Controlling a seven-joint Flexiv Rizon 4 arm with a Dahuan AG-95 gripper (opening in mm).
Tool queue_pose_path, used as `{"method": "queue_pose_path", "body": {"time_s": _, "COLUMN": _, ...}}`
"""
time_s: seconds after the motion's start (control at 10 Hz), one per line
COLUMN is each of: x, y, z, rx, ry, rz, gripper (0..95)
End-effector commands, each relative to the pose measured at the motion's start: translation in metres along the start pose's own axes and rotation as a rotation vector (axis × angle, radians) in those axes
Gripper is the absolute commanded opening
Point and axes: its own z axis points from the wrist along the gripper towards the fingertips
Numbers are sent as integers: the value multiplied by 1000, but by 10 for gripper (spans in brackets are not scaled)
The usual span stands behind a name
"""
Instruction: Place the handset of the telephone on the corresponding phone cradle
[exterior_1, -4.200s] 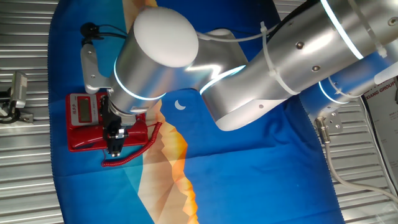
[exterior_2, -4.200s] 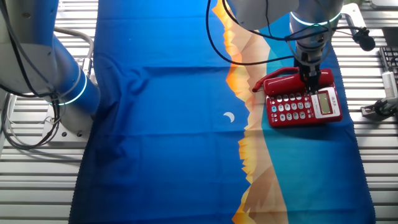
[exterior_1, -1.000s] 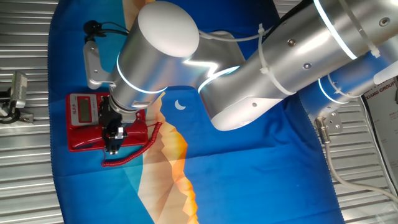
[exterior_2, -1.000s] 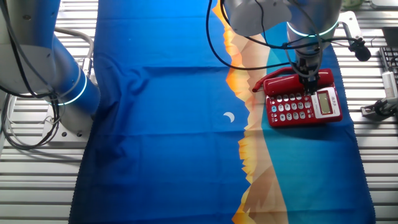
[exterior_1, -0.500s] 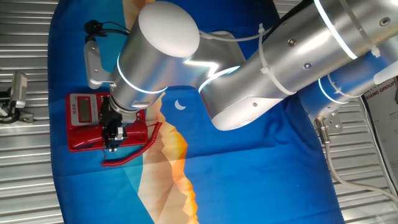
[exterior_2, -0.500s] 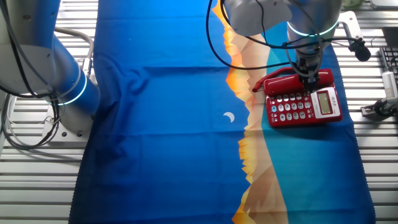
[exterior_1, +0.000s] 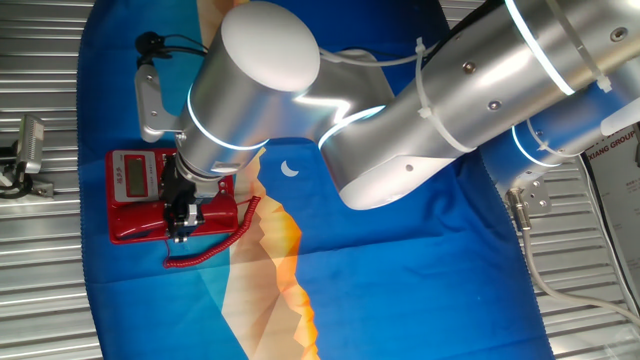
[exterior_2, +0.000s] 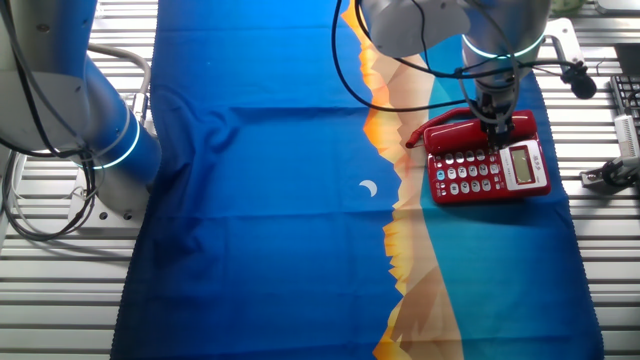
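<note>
The red telephone lies on the blue cloth, screen and keypad up. Its handset rests lengthwise in the phone cradle along the base's long edge, covering the cradle. A red coiled cord trails off one end onto the cloth. My gripper points down at a slight tilt over the middle of the handset. Its dark fingers stand close above it or at its sides and seem open. The arm's wrist hides the contact itself.
A large silver arm spans the table above the cloth. A second arm's base stands at the cloth's edge. Small metal fixtures and a black cable lie near the phone on the slatted table.
Since about four seconds ago the wrist and gripper have come down slightly while the handset stayed on the base. Over the last second nothing has visibly moved.
</note>
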Motion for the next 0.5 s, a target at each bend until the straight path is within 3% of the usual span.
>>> {"method": "queue_pose_path", "body": {"time_s": 0.1, "x": 0, "y": 0, "z": 0, "rx": 0, "ry": 4, "rz": 2, "gripper": 380}}
{"method": "queue_pose_path", "body": {"time_s": 0.2, "x": 0, "y": 0, "z": 0, "rx": -1, "ry": 4, "rz": 6, "gripper": 190}}
{"method": "queue_pose_path", "body": {"time_s": 0.3, "x": 0, "y": 0, "z": 0, "rx": -1, "ry": 6, "rz": 10, "gripper": 190}}
{"method": "queue_pose_path", "body": {"time_s": 0.4, "x": 0, "y": 0, "z": 0, "rx": -1, "ry": 5, "rz": 15, "gripper": 0}}
{"method": "queue_pose_path", "body": {"time_s": 0.5, "x": 0, "y": 0, "z": 0, "rx": -2, "ry": 5, "rz": 22, "gripper": 0}}
